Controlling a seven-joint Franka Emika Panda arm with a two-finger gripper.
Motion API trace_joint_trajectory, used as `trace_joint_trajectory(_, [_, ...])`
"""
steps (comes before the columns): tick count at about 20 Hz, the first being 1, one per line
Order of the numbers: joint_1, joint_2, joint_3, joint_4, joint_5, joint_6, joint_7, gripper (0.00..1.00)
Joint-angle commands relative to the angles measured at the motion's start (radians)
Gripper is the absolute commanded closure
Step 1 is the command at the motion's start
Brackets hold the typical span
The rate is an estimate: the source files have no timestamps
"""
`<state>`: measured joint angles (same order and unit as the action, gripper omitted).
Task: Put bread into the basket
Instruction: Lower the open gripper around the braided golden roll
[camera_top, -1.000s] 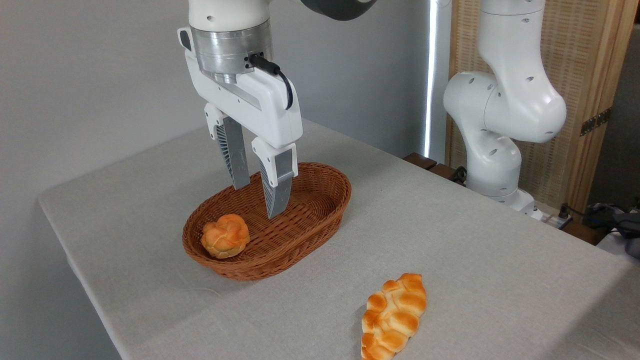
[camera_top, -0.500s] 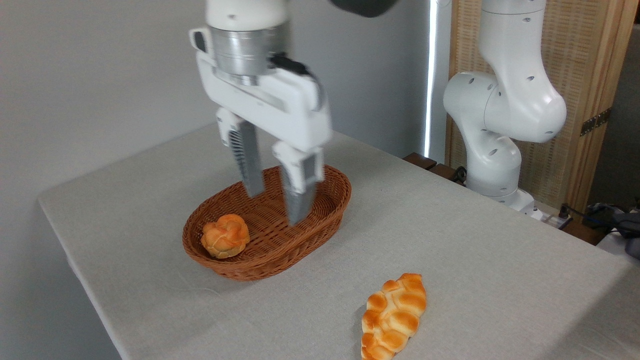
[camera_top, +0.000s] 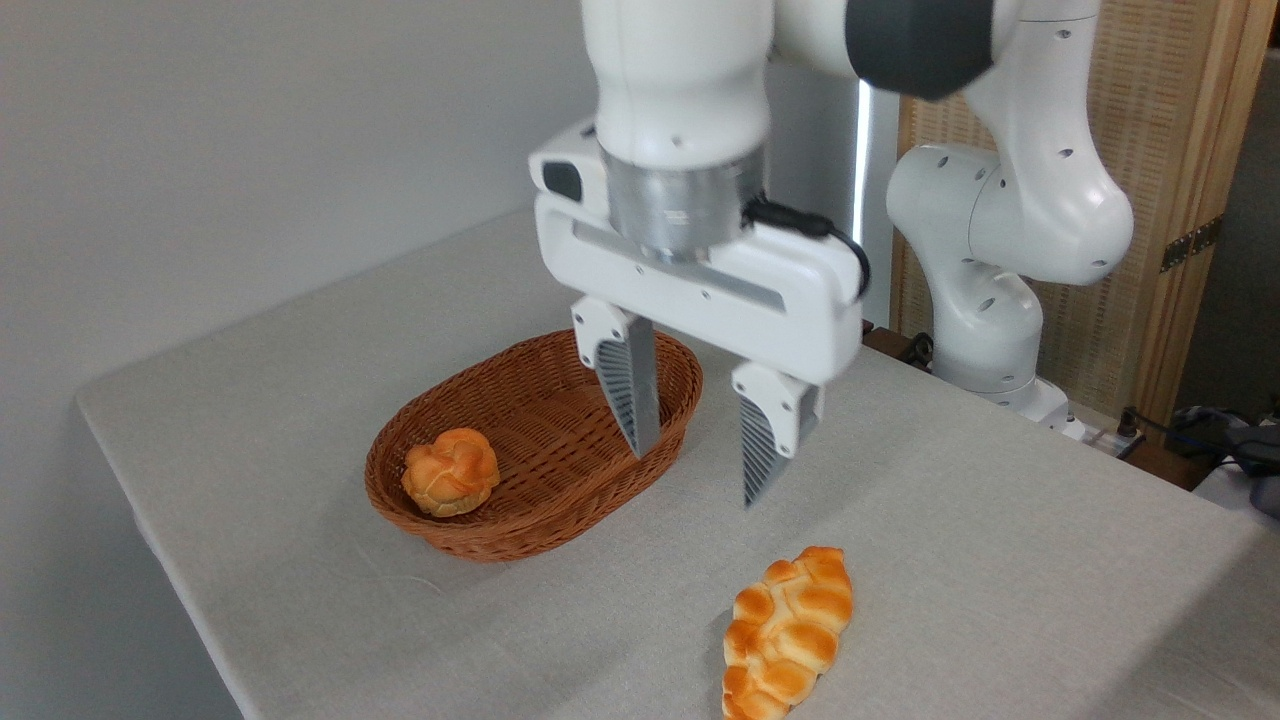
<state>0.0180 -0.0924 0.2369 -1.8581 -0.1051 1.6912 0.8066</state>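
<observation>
The bread lies on the table at the near edge, well apart from the basket, which holds a small round bun at its left end, while the gripper hangs above with fingers spread and empty.

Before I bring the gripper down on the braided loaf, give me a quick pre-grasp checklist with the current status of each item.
1. Gripper open and empty: ok, fingers wide apart, nothing between them.
2. Bread free to grasp: ok, it lies alone on the table, nothing touching it.
3. Gripper above the bread: not ok, it hangs up and to the left of the loaf, near the basket's right end.
4. Fingers set to straddle the loaf's width: cannot tell from this one view.
5. Room in the basket: ok, only the small bun sits at its left end.
</observation>
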Motion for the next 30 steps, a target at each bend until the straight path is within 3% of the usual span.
trace_joint_trajectory(1, [-0.009, -0.065, 0.007, -0.150, 0.015, 0.142, -0.003, 0.00])
trace_joint_trajectory(3, [0.014, -0.087, 0.005, -0.239, 0.016, 0.244, -0.001, 0.00])
trace_joint_trajectory(7, [0.019, -0.087, 0.001, -0.282, 0.174, 0.271, -0.003, 0.00])
trace_joint_trajectory(9, [0.019, -0.086, 0.001, -0.293, 0.197, 0.274, -0.003, 0.00])
trace_joint_trajectory(15, [0.017, -0.076, -0.004, -0.325, 0.203, 0.300, -0.003, 0.00])
trace_joint_trajectory(24, [0.020, -0.015, 0.002, -0.386, 0.208, 0.499, -0.001, 0.00])
trace_joint_trajectory(30, [0.020, -0.012, 0.004, -0.395, 0.208, 0.504, -0.003, 0.00])
